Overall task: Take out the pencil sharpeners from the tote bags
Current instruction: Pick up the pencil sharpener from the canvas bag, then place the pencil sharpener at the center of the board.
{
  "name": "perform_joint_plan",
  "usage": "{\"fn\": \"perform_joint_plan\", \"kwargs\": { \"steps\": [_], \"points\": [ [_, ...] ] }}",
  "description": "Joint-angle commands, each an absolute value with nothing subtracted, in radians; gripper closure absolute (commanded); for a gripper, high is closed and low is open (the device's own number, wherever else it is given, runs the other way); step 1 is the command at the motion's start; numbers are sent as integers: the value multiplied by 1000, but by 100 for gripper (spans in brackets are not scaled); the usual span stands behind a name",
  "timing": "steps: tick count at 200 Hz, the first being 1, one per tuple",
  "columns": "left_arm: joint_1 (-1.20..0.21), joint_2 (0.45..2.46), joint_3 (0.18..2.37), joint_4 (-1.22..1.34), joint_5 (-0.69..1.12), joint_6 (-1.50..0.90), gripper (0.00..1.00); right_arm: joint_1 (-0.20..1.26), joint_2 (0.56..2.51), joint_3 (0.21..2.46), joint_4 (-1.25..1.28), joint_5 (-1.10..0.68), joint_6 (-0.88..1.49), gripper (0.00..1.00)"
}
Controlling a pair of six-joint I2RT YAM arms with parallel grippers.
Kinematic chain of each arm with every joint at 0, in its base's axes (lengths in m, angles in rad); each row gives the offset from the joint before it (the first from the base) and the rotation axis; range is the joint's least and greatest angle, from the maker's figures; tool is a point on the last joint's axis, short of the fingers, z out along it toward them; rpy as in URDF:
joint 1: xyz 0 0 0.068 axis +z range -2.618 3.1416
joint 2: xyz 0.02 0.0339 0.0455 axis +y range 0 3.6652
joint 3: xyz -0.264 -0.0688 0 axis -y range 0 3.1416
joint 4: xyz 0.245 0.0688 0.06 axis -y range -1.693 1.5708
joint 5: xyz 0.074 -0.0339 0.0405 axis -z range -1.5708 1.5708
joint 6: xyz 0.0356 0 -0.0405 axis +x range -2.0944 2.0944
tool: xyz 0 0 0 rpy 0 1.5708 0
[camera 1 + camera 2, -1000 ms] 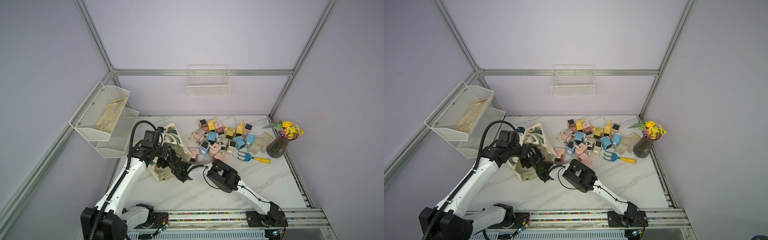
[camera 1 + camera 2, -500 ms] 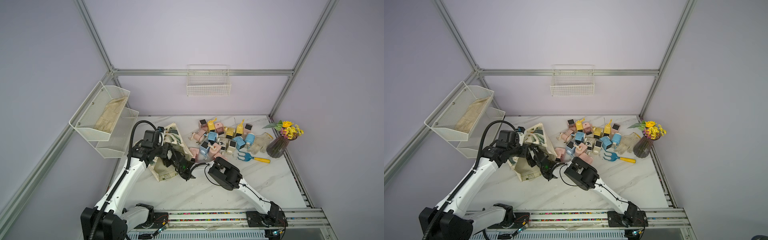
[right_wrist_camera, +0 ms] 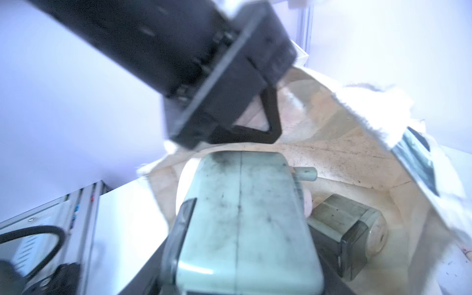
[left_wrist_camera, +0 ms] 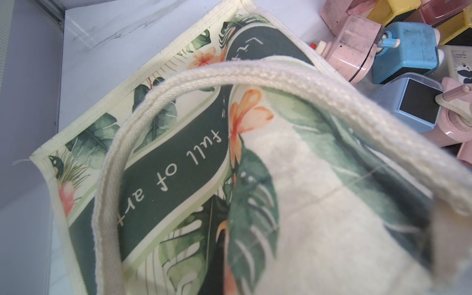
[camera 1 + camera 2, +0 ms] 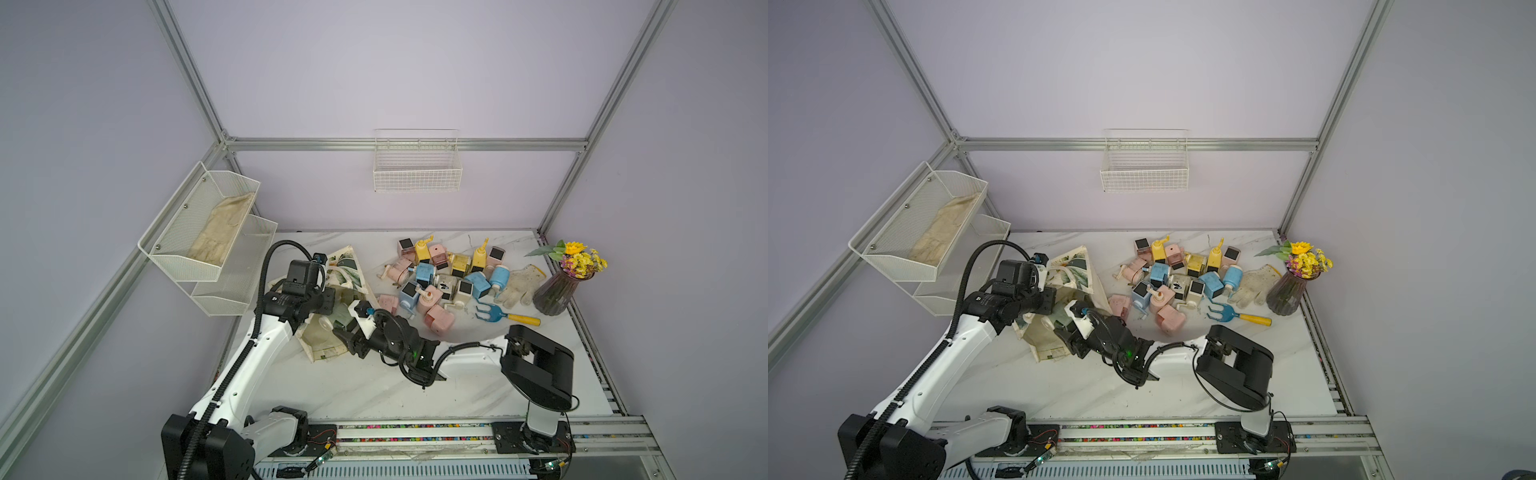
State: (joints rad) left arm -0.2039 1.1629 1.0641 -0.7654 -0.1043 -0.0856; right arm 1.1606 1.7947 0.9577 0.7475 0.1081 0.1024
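Note:
The tote bag (image 5: 347,270) (image 5: 1077,270), cream with a green leafy print (image 4: 178,158), lies at the table's left. My left gripper (image 5: 332,300) (image 5: 1054,301) is shut on its upper rim and holds the mouth up; one of its black fingers (image 3: 270,127) shows above the opening. My right gripper (image 5: 347,328) (image 5: 1069,328) (image 3: 245,229) is at the mouth, shut on a pale green pencil sharpener (image 3: 242,204) (image 5: 341,318). A second greenish sharpener (image 3: 352,229) lies deeper inside the bag. Several pencil sharpeners (image 5: 440,274) (image 5: 1177,274) are piled on the table to the right.
Right of the pile lie a blue hand rake with a yellow handle (image 5: 498,313), a dirty white glove (image 5: 519,282) and a vase of flowers (image 5: 557,291). A wire shelf (image 5: 208,232) hangs on the left wall, a wire basket (image 5: 417,166) on the back wall.
My right jaws have closed from wide open onto the green sharpener at the bag's mouth, and the right arm's elbow has swung to the right. The left gripper has kept its hold.

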Motion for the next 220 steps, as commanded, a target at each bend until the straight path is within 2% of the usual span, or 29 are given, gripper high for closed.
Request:
{"fn": "perform_joint_plan", "kwargs": {
  "steps": [1,41,77,99,122,168,209,220],
  "points": [
    [-198,1149,1114,-758,-143,-109,100,1207,1713,896,693,188,153,71],
    [-197,1148,1108,-755,-141,-112,100,1279,1510,806,435,356,344,73],
    [-196,1143,1106,-754,-130,-116,100,1284,1222,542,356,429,600,73],
    [-196,1143,1105,-753,-121,-115,100,1284,1160,447,356,439,718,74],
    [-195,1140,1104,-752,-124,-117,100,1283,1252,435,400,483,762,73],
    [-193,1136,1099,-753,-123,-117,100,1238,1612,573,388,540,808,74],
    [-192,1133,1095,-751,-123,-115,100,1150,1748,613,387,578,836,73],
    [-192,1137,1097,-752,-119,-115,100,1121,1773,621,386,585,836,69]
  ]
}}
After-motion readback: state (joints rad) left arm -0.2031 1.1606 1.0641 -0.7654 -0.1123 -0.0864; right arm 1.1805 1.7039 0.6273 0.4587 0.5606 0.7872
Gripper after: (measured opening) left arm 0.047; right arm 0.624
